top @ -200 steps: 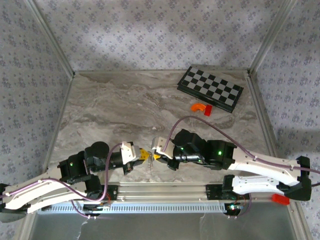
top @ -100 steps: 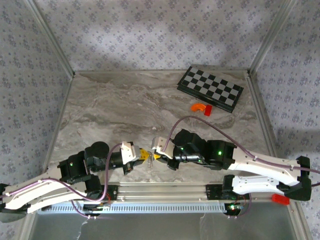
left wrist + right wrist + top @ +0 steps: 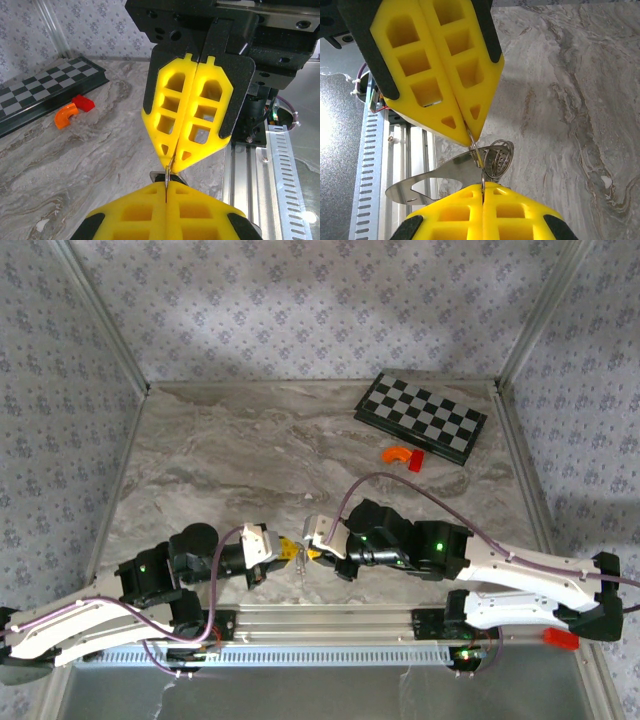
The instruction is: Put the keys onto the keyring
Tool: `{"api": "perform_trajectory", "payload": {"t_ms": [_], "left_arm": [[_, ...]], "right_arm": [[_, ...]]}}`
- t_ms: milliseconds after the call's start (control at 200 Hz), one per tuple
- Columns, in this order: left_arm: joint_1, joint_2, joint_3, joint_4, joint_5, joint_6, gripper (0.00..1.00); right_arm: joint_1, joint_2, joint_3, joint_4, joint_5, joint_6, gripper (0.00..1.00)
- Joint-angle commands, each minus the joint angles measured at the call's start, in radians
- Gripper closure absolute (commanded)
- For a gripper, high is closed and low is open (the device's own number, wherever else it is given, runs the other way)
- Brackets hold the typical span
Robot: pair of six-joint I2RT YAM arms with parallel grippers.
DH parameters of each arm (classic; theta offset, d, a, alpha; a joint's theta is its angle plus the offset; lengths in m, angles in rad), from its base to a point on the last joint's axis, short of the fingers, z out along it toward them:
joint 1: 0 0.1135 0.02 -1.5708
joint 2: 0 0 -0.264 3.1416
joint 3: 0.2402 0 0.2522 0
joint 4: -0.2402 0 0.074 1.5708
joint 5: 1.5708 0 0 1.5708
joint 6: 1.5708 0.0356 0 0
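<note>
A: Keyring — where, measured off the chessboard?

B: Well apart from chessboard, toward the arm bases and off its left end in the top view. Apparently hung clear of the marble tabletop, strung between two gripper tips set nose to nose.

A: State of the grippers?

B: Left gripper: pressed together, nipping the thin wire of the ring at the very tip. Right gripper: likewise squeezed shut on the same wire from the opposite side. Coiled part of the ring: just beside both tips. Flat silvery blade: dangling off the ring on the side away from the chessboard; what exactly, cannot tell.

A: Handling?

B: Judged light, stiff, a little springy, slick bare metal — apt to twist or slide out of the pinch. Best taken across the wire at two opposite spots, much as now, leaving the coil's split free for threading. Loose blade likely to swing; slow moves advised.

A: Anything else by the chessboard?

B: Orange curved piece and small red piece: just beside its near edge, well apart from both grippers.
</note>
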Motion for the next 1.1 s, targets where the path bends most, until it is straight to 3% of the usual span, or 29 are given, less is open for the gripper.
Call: {"api": "perform_trajectory", "payload": {"t_ms": [0,1094], "left_arm": [[-0.005,-0.007,0.016,0.035,-0.005,0.010,1.00],[-0.005,-0.001,0.022,0.032,0.005,0.014,1.00]], "right_arm": [[0.006,-0.007,-0.001,0.008,0.011,-0.003,1.00],[-0.021,-0.005,0.025,0.022,-0.060,0.001,1.00]]}}
